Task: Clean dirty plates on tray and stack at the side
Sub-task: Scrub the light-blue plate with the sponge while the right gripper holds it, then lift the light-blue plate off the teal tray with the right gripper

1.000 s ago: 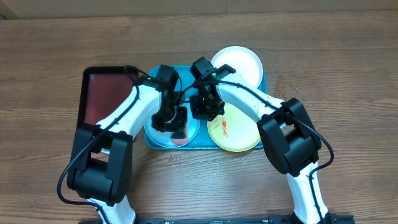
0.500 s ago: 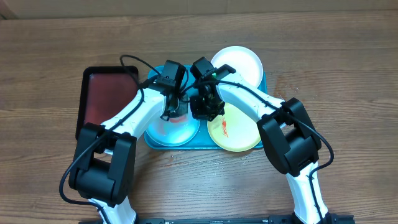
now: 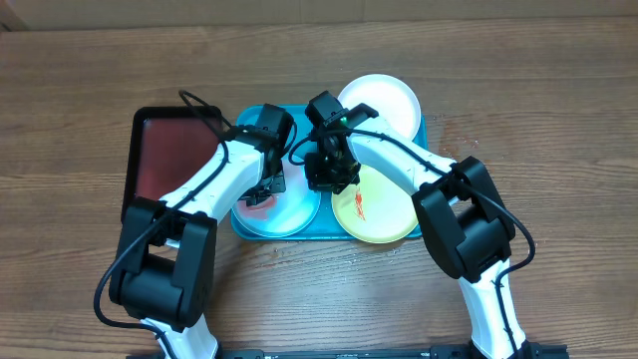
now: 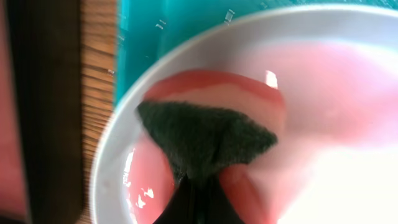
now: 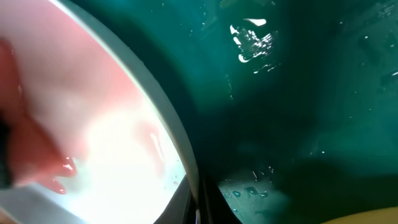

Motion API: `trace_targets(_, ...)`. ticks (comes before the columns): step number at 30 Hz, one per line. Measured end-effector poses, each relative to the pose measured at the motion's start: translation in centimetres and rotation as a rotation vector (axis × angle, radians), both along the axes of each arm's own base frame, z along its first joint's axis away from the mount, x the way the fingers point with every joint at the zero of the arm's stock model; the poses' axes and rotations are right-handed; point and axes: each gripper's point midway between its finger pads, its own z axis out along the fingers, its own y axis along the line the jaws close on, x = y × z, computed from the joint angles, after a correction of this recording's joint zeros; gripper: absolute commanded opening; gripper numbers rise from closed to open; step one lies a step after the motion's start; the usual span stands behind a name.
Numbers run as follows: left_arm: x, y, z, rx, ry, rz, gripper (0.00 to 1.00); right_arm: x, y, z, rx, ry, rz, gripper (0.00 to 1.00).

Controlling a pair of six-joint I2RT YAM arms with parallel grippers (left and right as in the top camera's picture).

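The turquoise tray (image 3: 326,225) holds a light blue plate (image 3: 295,211) at its left, a yellow-green plate (image 3: 384,214) with a red-orange smear at its right, and a white plate (image 3: 384,100) on its far right corner. My left gripper (image 3: 261,191) is shut on a dark scouring pad (image 4: 199,140) pressed onto the light blue plate (image 4: 348,93), which is smeared red. My right gripper (image 3: 327,179) is shut on that plate's right rim (image 5: 180,149), with the tray floor (image 5: 298,93) beside it.
A black tray with a dark red inside (image 3: 164,160) lies on the wooden table just left of the turquoise tray; its edge shows in the left wrist view (image 4: 43,93). My left arm reaches over the turquoise tray's left part, my right arm over its middle.
My left gripper has swept the pad across the light blue plate, from its near right to its far side and now to its left. The right gripper has not moved.
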Motion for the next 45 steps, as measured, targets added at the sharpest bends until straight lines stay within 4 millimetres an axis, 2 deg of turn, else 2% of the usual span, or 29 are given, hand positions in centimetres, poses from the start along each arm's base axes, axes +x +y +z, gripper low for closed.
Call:
trace_targets(2, -0.2, -0.3, -0.1, -0.035, 0.014, 0.003, 0.04, 0.4, 0.1, 0.0, 0.038, 0.011, -0.011, 0.04)
trace_targets(6, 0.1, -1.5, -0.3, -0.113, 0.015, -0.015, 0.04, 2.3, 0.0, 0.1, 0.16, 0.019, -0.039, 0.04)
trace_targets(10, 1.0, -5.0, 0.0, -0.288, -0.005, -0.133, 0.04, 3.9, -0.8, 0.2, 0.263, 0.041, -0.076, 0.04)
trace_targets(15, 1.4, -7.9, 0.7, -0.442, -0.022, -0.241, 0.04, 4.3, -1.9, 0.2, 0.281, 0.073, -0.11, 0.04)
trace_targets(19, 3.0, -8.5, 1.1, -0.457, -0.092, -0.264, 0.04, 4.4, -2.1, 0.2, 0.28, 0.08, -0.122, 0.04)
trace_targets(24, 5.5, -7.1, 1.4, -0.344, -0.203, -0.244, 0.04, 3.6, -1.9, 0.1, 0.266, 0.112, -0.131, 0.04)
trace_targets(29, 5.8, -4.1, 1.7, -0.217, -0.187, -0.189, 0.04, 1.8, -1.4, -0.1, 0.226, 0.156, -0.112, 0.04)
trace_targets(32, 6.4, -1.6, 3.8, -0.169, -0.157, -0.124, 0.04, 1.3, -1.2, -0.3, 0.21, 0.161, -0.102, 0.04)
trace_targets(38, 8.9, 1.9, 9.9, -0.176, -0.196, -0.025, 0.04, 1.4, -1.5, -0.1, 0.182, 0.153, -0.103, 0.04)
trace_targets(41, 8.9, 2.3, 10.9, -0.197, -0.191, -0.005, 0.04, 2.0, -2.3, 0.2, 0.127, 0.118, -0.11, 0.04)
trace_targets(45, 7.6, 2.0, 10.5, -0.212, -0.137, -0.005, 0.04, 3.1, -3.7, 2.0, 0.028, 0.03, -0.117, 0.04)
